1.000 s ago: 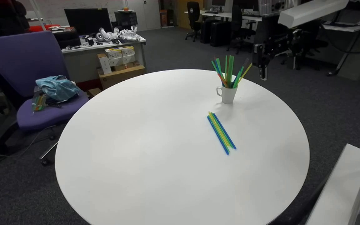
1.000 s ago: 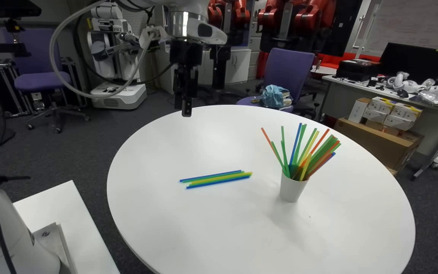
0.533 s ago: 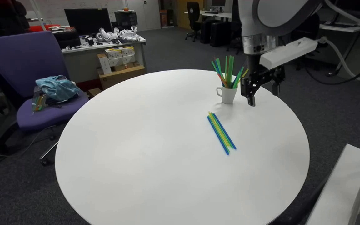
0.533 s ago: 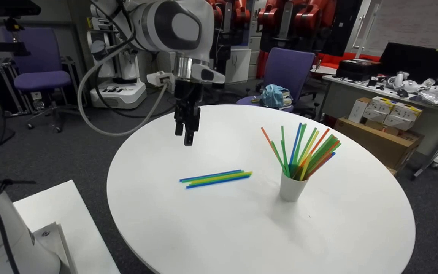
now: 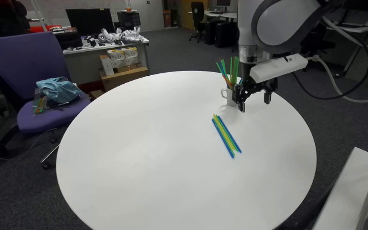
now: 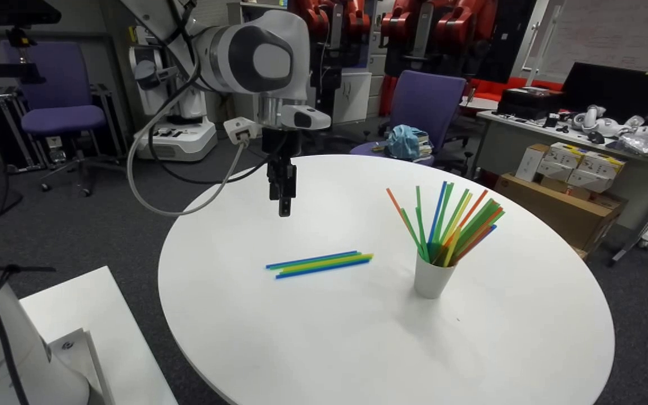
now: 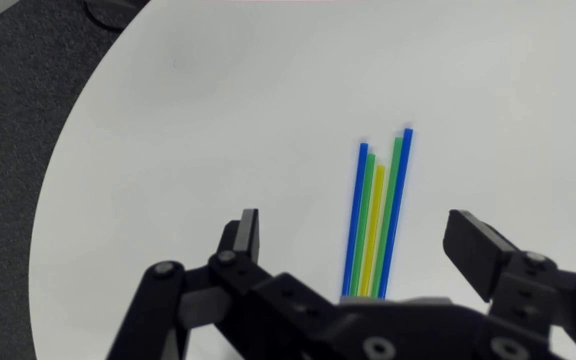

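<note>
In exterior view: Robotiq gripper (image 5: 254, 103) hung empty, spread wide; drinking straws (image 5: 227, 136) lay on round table (image 5: 158, 143), toward 9 o'clock. In exterior view: white mug (image 6: 432, 281), at drinking straws' 3 o'clock, already held straw bundle (image 6: 473, 229); print on cartons (image 6: 599, 169) illegible. In wrist view: five drinking straws, ungrasped, pointed toward 12 o'clock between parted fingers (image 7: 473, 250); pickup, apparently, not yet made; no lettering.

In an exterior view, the loose straws (image 6: 324, 262) lay on the surface (image 6: 498, 343), left of the mug (image 6: 432, 281), with more straws (image 6: 477, 225) in it. The gripper (image 5: 254, 104) hung above the surface; in the wrist view, the loose straws appeared below, between its fingers (image 7: 475, 252). In an exterior view, a chair (image 5: 24, 64) stood left of the surface.
</note>
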{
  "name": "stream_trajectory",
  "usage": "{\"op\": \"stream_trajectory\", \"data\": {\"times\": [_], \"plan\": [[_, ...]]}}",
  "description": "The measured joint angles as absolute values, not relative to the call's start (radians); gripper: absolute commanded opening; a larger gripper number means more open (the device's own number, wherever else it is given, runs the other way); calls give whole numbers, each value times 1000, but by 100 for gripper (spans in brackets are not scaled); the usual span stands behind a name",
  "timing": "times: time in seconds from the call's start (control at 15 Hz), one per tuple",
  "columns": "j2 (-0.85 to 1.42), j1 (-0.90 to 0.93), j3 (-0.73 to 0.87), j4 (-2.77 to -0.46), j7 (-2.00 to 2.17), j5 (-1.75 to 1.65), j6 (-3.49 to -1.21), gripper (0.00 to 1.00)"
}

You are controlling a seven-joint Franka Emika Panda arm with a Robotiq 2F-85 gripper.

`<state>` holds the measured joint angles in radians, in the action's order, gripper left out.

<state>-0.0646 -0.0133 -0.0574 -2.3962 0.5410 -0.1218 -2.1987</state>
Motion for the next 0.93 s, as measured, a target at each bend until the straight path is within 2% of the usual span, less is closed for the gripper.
{"op": "stream_trajectory", "data": {"times": [0.53, 0.93], "plan": [[-58, -13, -57, -2396, 541, -122, -2199, 100], [4, -13, -56, -2352, 675, -91, -2296, 100]]}}
